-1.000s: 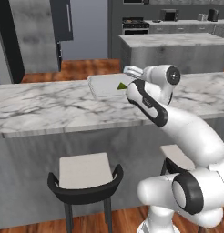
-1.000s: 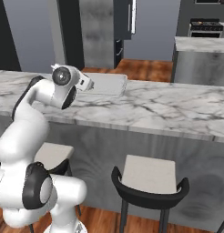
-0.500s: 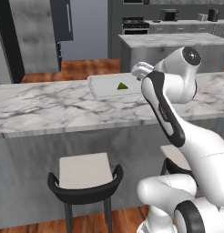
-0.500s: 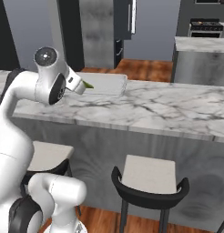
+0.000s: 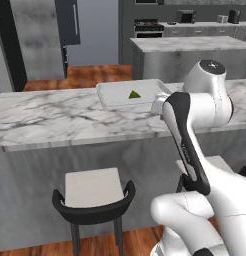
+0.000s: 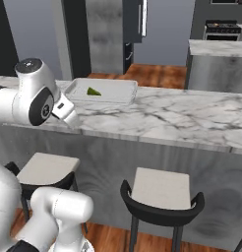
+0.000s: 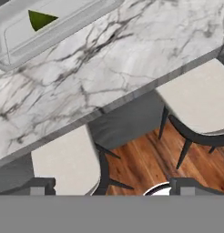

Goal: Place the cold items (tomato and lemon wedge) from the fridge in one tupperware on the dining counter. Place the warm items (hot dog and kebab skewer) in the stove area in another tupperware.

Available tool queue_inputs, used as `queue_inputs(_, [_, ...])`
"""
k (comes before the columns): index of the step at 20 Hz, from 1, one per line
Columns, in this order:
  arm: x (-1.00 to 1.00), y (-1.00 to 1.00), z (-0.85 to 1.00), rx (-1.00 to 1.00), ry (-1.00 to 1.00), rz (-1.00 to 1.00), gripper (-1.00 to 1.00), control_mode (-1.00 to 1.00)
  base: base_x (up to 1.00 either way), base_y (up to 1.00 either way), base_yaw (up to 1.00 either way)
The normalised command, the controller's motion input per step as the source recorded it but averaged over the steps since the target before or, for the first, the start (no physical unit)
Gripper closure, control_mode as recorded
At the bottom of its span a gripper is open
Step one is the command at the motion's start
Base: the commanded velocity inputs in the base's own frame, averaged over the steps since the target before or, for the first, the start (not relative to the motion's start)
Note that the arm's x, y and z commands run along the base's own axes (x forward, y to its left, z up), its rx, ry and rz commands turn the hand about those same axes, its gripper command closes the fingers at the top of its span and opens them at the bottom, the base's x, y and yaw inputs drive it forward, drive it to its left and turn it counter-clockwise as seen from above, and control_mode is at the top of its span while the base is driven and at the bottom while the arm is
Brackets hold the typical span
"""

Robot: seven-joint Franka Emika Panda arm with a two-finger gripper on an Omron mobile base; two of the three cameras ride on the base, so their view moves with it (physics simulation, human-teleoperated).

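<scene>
Left base view showed the lemon wedge (image 5: 134, 94) lying inside a shallow pale tupperware (image 5: 111, 98) on the dining counter (image 5: 55, 120), with nothing else in that tray. The gripper (image 7: 109, 191) looked down past the counter edge at two stools (image 7: 66, 159) and the wood floor; its fingers (image 7: 41, 187) stood wide apart and held nothing. In the right base view the hand sat just short of the tray's near corner, clear of it and above the marble.

By these pictures the cold half seemed half done: the wedge was placed, the tomato was not in the tray and could not be found anywhere in view. The fridge (image 5: 40, 37) stood behind the counter. The stove area (image 6: 220, 29) lay far back; the hot dog, skewer and second tray were too distant to make out, so that part likely remained.
</scene>
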Motion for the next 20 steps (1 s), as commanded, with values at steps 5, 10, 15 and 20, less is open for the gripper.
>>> queue_inputs(5, [-1.00,-0.16,-0.96,-0.03,0.03,0.00,-1.00,-1.00,0.00,0.00,0.00])
queue_inputs(10, [-0.95,-0.18,-0.53,0.01,-0.06,0.00,-1.00,-1.00,0.00,0.00,0.00])
queue_inputs(15, [-0.53,-0.02,-0.40,0.00,0.00,0.00,-1.00,-1.00,0.00,0.00,0.00])
queue_inputs(20, [0.00,0.00,0.00,0.00,0.00,0.00,-1.00,1.00,-0.86,-0.25,-0.13])
